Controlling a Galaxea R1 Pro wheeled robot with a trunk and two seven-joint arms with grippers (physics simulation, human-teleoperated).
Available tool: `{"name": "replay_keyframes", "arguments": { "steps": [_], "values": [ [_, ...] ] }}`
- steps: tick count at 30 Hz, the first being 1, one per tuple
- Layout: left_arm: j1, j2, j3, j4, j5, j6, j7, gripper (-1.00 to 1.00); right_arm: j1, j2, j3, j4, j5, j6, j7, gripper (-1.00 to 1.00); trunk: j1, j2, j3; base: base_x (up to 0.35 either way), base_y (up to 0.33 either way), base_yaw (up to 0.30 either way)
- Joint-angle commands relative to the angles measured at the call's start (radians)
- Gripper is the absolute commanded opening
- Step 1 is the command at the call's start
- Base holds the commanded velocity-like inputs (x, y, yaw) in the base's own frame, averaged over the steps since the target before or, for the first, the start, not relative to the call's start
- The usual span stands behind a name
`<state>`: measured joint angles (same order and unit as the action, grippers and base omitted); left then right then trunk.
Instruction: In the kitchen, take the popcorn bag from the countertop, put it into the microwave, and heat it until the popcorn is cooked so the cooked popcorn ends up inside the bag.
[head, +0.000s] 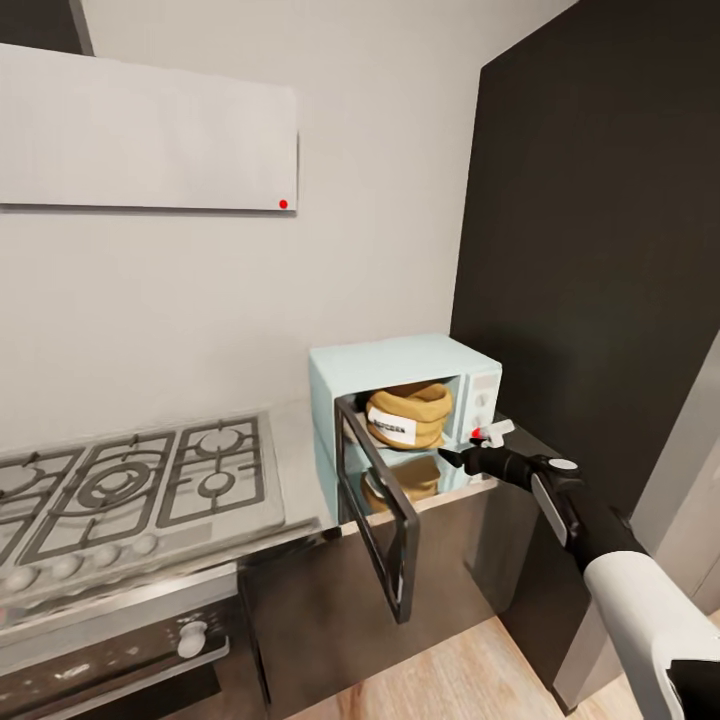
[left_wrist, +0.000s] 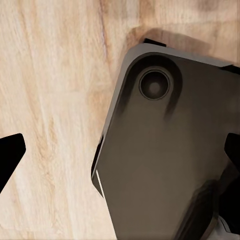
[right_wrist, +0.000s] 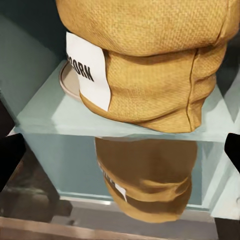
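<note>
1. Mustard-tan popcorn bag (head: 410, 413) sits inside the mint microwave (head: 400, 360), frame centre, door (head: 378, 505) swung open for loading.
2. Right gripper (head: 462, 458), fingers spread and empty, hovers just outside; door not yet closed.

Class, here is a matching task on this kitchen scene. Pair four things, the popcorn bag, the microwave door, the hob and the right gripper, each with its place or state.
Things:
1. popcorn bag
2. microwave door
3. hob
4. right gripper

Places or states:
A. swung open, hanging out over the countertop's front edge
B. just outside the microwave's opening, at its lower right corner
C. sitting inside the microwave
D. set in the countertop, left of the microwave

Pairs: 1-C, 2-A, 3-D, 4-B
</note>
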<state>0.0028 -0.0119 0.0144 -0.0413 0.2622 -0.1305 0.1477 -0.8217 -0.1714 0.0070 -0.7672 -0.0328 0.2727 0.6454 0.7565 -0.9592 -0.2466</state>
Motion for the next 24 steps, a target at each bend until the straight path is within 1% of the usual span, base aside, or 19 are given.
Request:
{"name": "replay_keyframes", "arguments": {
  "steps": [1,6,7,9,10,12,15,18,24],
  "values": [
    [0.0,0.0,0.001,-0.002,0.003,-0.002,0.003,1.0,0.0,0.001,0.001,-0.001,-0.004,0.008,0.002,1.0,0.0,-0.001,-0.001,0.022,-0.017,0.0],
    [0.0,0.0,0.001,-0.002,0.003,-0.001,0.003,1.0,0.0,0.01,0.004,-0.001,-0.005,0.007,0.013,1.0,0.0,-0.001,-0.001,0.005,-0.004,0.0],
    [0.0,-0.001,0.001,-0.001,0.003,-0.001,0.003,1.0,0.0,0.018,0.006,-0.001,-0.005,0.007,0.017,1.0,0.0,-0.001,-0.001,0.0,0.0,0.0],
    [0.0,-0.001,0.001,-0.001,0.003,-0.001,0.003,1.0,0.0,0.047,0.006,-0.002,-0.004,0.007,0.021,1.0,0.0,-0.001,-0.001,0.0,0.0,0.0],
    [0.0,-0.002,0.001,-0.001,0.003,-0.001,0.003,1.0,0.0,0.057,0.006,-0.002,-0.003,0.007,0.021,1.0,0.0,-0.001,-0.001,0.0,0.0,0.0],
    [0.001,-0.002,0.001,-0.002,0.003,-0.001,0.003,1.0,0.0,0.065,0.006,-0.003,-0.001,0.006,0.013,1.0,0.0,-0.001,-0.001,0.0,0.0,0.0],
    [0.001,-0.003,0.001,-0.001,0.003,-0.001,0.003,1.0,0.0,0.069,0.006,-0.003,0.0,0.007,0.009,1.0,0.0,-0.001,-0.001,0.0,0.0,0.0],
    [0.001,-0.001,0.001,-0.001,0.003,-0.001,0.003,1.0,0.0,0.068,0.003,-0.005,-0.01,0.007,0.008,1.0,0.0,-0.001,-0.001,0.035,0.0,0.0],
    [0.0,0.0,0.001,0.0,0.003,-0.001,0.003,1.0,0.0,0.067,0.001,-0.004,-0.009,0.005,0.007,1.0,0.0,-0.001,-0.001,0.159,0.0,0.0]
  ]
}}
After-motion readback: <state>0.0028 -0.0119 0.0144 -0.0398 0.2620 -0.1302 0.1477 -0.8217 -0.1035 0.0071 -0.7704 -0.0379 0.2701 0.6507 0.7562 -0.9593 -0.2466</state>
